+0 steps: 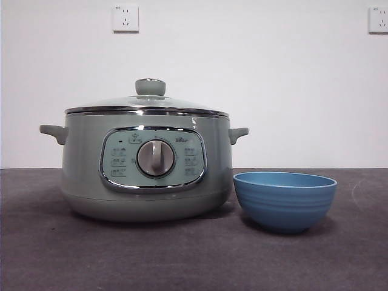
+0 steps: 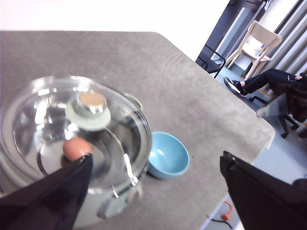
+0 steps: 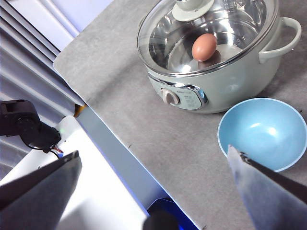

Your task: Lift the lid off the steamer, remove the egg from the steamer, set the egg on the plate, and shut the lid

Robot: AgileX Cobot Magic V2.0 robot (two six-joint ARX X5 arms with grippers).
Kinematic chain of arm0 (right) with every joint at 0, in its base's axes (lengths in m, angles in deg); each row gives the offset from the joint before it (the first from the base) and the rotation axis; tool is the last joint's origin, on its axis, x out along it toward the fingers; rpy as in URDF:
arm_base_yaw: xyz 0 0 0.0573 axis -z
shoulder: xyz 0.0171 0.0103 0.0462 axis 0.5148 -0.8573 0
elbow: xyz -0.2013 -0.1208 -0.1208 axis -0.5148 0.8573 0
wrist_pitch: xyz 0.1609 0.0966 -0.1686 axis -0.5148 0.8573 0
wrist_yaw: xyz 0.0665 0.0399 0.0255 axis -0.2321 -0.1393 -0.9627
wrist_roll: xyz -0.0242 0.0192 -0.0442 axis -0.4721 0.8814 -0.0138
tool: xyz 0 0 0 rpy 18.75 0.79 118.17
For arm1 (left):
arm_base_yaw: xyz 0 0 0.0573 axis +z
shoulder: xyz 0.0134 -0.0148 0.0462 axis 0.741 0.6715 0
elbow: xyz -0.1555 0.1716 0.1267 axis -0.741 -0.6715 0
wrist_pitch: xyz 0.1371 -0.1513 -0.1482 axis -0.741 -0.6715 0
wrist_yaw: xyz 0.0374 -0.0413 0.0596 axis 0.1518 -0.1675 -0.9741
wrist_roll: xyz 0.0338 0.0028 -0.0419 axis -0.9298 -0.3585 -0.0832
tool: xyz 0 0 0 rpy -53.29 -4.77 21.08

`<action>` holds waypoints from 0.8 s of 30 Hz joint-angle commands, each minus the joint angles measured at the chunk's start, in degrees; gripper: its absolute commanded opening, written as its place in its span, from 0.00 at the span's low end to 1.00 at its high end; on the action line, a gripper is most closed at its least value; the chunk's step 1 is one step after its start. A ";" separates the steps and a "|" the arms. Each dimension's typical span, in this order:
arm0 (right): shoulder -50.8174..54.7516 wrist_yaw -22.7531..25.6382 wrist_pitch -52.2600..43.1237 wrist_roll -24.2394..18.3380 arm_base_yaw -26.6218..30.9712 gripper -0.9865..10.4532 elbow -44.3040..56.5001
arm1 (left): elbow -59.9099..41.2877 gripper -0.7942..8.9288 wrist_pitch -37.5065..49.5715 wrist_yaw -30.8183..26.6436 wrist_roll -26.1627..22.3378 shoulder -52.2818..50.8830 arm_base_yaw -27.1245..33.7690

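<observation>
One egg, brown and smooth, lies inside the steamer on its shiny metal floor, seen through the glass from both wrist views. There is one steamer, one lid, one plate and two pincers.

The steamer is a large round pot of pale sage green with a small handle on each side and a chrome-framed front panel holding a central dial. The lid is seated on it: a shallow dome of clear glass with a chrome rim matching the pot's width, topped by a round pale-green knob with a metallic cap. It sits level and closed on the rim.

The plate is a small blue bowl with horizontal ribs on its outside, empty, standing upright on the table just beside the steamer, on the side to the right in the front view, close to it but not touching. Its inside is a lighter, smooth blue.

The table is dark grey with a mottled surface.

The left pincer hangs above the steamer with its jaws spread wide, holding nothing. The right pincer is also spread wide and empty, raised over the table's front edge near the plate. Neither appears in the front view.

Two wall sockets sit on the white wall behind.
</observation>
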 commanded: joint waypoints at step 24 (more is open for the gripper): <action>-1.84 -0.02 -0.31 0.00 -0.11 0.55 -0.17 | 13.31 0.54 19.41 -28.52 -6.82 40.04 -20.46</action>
